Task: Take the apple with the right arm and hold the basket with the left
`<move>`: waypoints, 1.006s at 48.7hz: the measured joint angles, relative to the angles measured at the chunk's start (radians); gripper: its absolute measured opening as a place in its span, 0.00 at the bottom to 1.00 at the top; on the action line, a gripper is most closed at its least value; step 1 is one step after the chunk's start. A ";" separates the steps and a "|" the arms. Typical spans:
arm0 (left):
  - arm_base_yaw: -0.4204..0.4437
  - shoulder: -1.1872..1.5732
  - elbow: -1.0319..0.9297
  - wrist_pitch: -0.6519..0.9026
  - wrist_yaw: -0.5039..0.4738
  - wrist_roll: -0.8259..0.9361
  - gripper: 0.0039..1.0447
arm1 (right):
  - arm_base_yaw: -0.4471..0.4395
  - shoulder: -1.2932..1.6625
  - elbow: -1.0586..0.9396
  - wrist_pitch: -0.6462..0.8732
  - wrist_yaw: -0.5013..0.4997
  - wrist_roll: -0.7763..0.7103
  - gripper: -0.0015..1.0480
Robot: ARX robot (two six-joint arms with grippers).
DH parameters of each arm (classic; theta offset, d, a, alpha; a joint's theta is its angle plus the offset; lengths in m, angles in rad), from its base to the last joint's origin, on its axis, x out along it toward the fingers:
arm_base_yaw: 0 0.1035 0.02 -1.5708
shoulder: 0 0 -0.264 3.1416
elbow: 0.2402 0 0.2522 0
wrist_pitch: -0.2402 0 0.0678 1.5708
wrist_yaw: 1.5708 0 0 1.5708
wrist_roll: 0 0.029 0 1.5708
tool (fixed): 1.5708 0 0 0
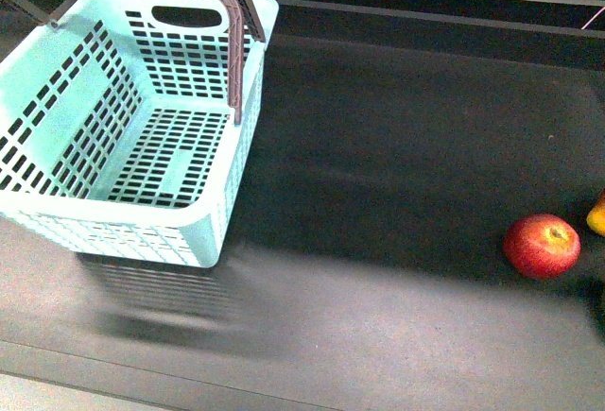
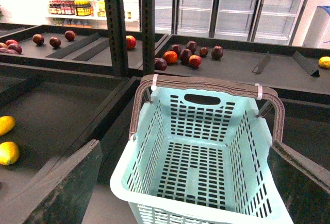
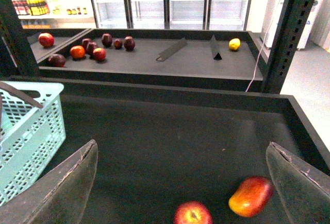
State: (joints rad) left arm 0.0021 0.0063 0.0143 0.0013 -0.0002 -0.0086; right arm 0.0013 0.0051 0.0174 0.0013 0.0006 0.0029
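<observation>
Overall: basket [image 1: 57,99], pale mint plastic w/ slotted lattice walls & brown ribbed handles, bare floor showing, at far left of dark desk [image 1: 397,146]. Apple [image 1: 542,246], round, red w/ yellow streaks, near right edge, beside yellow-orange fruit [image 1: 596,214]. Left gripper [image 2: 184,142] & right gripper [image 3: 181,144]: fingers spread wide, nothing clamped.

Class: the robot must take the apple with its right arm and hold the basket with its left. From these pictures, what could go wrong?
1. The apple lies close to a yellow-orange fruit. The right gripper is wide open and might catch or nudge the wrong one.
2. The left gripper is open and grips nothing, so the basket may shift if bumped.
</observation>
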 joint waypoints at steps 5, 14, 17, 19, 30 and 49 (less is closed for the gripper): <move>0.000 0.000 0.000 0.000 0.000 0.000 0.94 | 0.000 0.000 0.000 0.000 0.000 0.000 0.92; 0.000 0.000 0.000 0.000 0.000 0.000 0.94 | 0.000 0.000 0.000 0.000 0.000 0.000 0.92; 0.000 0.000 0.000 0.000 0.000 0.000 0.94 | 0.000 0.000 0.000 0.000 0.000 0.000 0.92; 0.000 0.000 0.000 0.000 0.000 0.000 0.94 | 0.000 0.000 0.000 0.000 0.000 0.000 0.92; -0.083 0.309 0.120 -0.078 -0.113 -0.309 0.94 | 0.000 0.000 0.000 0.000 0.000 0.000 0.92; -0.055 1.189 0.464 0.388 0.184 -0.795 0.94 | 0.000 0.000 0.000 0.000 0.000 0.000 0.92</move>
State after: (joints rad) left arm -0.0532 1.1954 0.4782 0.3893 0.1841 -0.8036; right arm 0.0013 0.0048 0.0174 0.0013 0.0006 0.0029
